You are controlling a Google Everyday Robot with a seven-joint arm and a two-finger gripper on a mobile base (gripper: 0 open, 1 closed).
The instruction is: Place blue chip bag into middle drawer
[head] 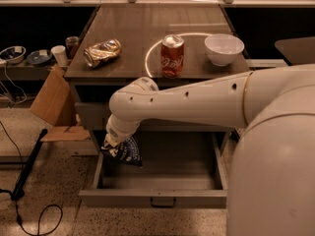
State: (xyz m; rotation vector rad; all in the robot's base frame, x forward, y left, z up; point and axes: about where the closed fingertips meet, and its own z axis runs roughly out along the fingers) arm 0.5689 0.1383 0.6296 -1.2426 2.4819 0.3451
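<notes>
The blue chip bag (124, 151) is a dark-blue foil bag with white lettering. It hangs at the left wall of the open middle drawer (152, 197), over the drawer's back left corner. My gripper (111, 142) sits at the end of the white arm, just above the bag, and is shut on the bag's top edge. The drawer is pulled out, its grey interior bare, its front panel with a small dark handle nearest the camera. The arm hides the drawer front above.
On the tabletop (147, 28) stand a red can (172, 56), a white bowl (224, 48) and a crushed gold-brown can (102, 52). A cardboard box (54, 102) leans at the left. Cables and a black bar lie on the floor at the left.
</notes>
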